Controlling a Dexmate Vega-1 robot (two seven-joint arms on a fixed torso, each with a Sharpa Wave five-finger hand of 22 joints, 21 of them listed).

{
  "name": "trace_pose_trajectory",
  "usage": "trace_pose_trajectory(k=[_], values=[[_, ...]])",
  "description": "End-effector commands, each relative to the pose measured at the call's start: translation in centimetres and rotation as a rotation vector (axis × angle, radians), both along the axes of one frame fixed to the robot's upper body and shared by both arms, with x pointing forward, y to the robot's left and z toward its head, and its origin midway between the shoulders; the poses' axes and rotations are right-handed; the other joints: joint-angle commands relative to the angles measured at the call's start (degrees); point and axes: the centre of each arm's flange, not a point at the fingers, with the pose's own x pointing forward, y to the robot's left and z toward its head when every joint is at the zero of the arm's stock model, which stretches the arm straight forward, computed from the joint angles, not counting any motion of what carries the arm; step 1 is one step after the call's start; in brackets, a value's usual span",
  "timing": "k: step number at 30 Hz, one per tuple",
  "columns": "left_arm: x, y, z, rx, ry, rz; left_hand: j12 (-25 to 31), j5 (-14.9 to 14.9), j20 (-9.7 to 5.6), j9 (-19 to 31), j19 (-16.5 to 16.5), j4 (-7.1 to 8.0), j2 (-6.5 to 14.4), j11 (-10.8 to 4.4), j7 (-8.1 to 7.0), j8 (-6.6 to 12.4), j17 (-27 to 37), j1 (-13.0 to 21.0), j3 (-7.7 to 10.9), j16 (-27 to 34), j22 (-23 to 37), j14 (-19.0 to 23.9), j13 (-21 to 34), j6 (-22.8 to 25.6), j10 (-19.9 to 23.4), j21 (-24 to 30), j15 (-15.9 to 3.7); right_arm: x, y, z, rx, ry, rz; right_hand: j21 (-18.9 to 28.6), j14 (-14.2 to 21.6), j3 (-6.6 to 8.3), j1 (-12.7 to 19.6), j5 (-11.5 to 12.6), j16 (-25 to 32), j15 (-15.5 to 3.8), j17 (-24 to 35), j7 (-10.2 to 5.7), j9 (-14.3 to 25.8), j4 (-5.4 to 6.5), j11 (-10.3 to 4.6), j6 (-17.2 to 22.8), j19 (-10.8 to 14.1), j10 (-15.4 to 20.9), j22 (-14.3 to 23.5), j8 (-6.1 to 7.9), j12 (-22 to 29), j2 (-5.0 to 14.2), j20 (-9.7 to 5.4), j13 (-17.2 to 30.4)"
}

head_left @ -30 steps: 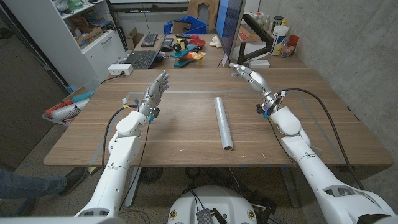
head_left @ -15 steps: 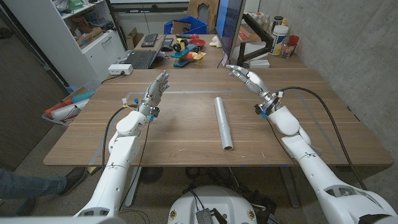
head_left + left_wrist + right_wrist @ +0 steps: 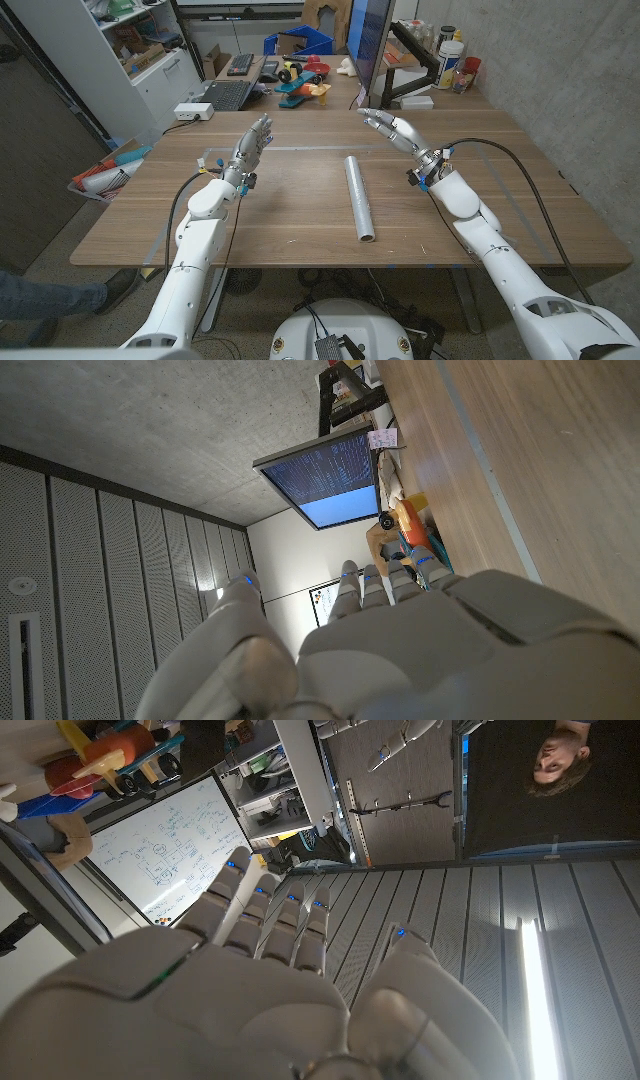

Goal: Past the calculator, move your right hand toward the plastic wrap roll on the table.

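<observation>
Wooden worktop carries a plastic wrap roll lengthwise at centre, no label legible. Right hand hovers beyond it, fingers spread, empty; left hand likewise holds nothing.

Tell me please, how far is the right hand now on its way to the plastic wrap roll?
Done: nothing is held or touched yet. In hand: the right hand is raised, fingers apart, beyond and to the right of the plastic wrap roll. Left: closing that gap to reach the roll. The left hand waits, holding nothing.
</observation>
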Motion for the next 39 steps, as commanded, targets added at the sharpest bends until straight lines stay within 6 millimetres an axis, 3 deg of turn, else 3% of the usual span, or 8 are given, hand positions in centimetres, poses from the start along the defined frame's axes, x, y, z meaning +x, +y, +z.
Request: trace_pose_trajectory(k=[1, 39], values=[[-0.2, -0.1, 0.2, 0.003, -0.006, -0.002, -0.27, -0.15, 0.49, 0.09, -0.12, -0.17, 0.62, -0.12, -0.18, -0.05, 0.06, -0.18, 0.01, -0.20, 0.23, 0.23, 0.18, 0.48, 0.20, -0.26, 0.22, -0.2, 0.5, 0.0, -0.039, -0.020, -0.015, -0.21, -0.05, 0.09, 0.85, 0.38, -0.31, -1.79, 0.20, -0.20, 0.32, -0.27, -0.39, 0.30, 0.26, 0.32, 0.26, -0.15, -0.19, -0.03, 0.27, 0.13], [-0.3, -0.5, 0.9, 0.017, -0.018, -0.006, -0.43, -0.16, 0.64, 0.10, 0.16, -0.24, 0.72, -0.30, -0.28, -0.08, 0.09, -0.54, -0.18, -0.25, 0.26, 0.25, 0.19, 0.61, 0.25, -1.03, 0.19, -0.6, 3.0, -0.9, -0.211, -0.143, -0.075, -1.51, -0.26, 0.04, 1.10, 1.38, -0.86, -0.82, 0.14, -1.49, 0.33, -0.67, -1.56, 0.18, 1.56, 0.39, 0.28, -0.67, -0.79, -0.11, -0.02, 0.25]])
